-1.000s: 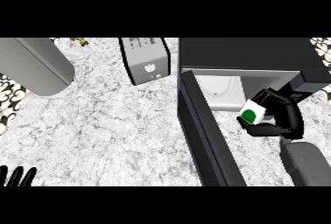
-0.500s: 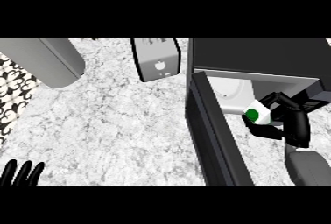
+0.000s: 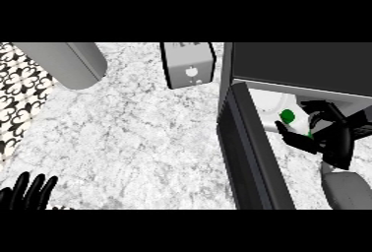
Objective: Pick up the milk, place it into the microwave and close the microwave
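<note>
The milk (image 3: 291,118), a white carton with a green mark, sits at the mouth of the open microwave (image 3: 305,64), over its white inner floor. My right hand (image 3: 327,138) is curled round the carton and hides part of it. The microwave's dark door (image 3: 243,147) stands swung open toward me, left of the hand. At the lower left corner my left hand (image 3: 29,193) rests open with its fingers up.
A grey toaster (image 3: 187,64) stands on the marble counter (image 3: 131,142) just left of the microwave. A grey rounded container (image 3: 65,61) lies at the top left. A black-and-white patterned tile strip (image 3: 18,98) runs along the left edge.
My right hand has carried the milk up and deeper into the microwave's opening. The view has shifted, so the toaster and door sit further right than before.
</note>
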### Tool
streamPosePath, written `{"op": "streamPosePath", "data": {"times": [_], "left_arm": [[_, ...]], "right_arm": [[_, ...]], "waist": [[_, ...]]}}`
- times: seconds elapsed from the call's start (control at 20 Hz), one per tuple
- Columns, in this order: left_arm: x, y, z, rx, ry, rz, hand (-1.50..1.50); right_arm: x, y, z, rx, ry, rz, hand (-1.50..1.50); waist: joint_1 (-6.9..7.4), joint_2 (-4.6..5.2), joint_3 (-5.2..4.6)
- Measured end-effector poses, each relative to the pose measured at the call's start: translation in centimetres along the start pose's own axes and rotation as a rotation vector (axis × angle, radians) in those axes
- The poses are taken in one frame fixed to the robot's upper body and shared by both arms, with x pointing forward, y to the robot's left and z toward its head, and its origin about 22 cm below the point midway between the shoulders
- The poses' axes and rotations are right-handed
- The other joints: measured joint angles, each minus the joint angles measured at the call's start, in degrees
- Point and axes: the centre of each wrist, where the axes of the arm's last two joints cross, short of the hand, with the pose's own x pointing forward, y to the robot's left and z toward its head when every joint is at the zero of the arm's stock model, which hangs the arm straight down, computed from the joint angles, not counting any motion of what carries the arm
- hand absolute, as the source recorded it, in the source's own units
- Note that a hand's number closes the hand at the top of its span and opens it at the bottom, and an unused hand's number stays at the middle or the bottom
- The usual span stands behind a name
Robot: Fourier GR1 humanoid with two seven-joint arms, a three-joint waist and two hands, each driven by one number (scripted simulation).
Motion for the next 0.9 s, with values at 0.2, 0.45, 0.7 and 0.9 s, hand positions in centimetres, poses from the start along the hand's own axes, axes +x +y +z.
{"op": "streamPosePath", "data": {"times": [0.2, 0.45, 0.7, 0.9], "left_arm": [[-0.1, 0.0, -0.4, -0.018, 0.004, -0.017, -1.5], [-0.3, -0.2, -1.1, -0.049, 0.001, -0.025, -1.5], [-0.6, -0.5, -1.6, -0.078, 0.0, -0.025, -1.5], [-0.7, -0.7, -2.0, -0.093, 0.001, -0.028, -1.5]], "right_arm": [[-0.3, -0.4, 0.4, -0.04, -0.036, 0.121, -1.5], [-0.5, -0.4, 1.1, -0.095, -0.054, 0.23, -1.5], [1.5, 3.9, -1.9, 0.028, -0.014, 0.085, -1.5], [2.9, 6.0, -5.1, 0.176, 0.002, 0.009, -1.5]], "waist": [[1.36, 0.39, -0.02], [2.74, 0.86, -0.09], [6.38, 2.31, 0.22], [6.61, 2.65, 0.18]]}}
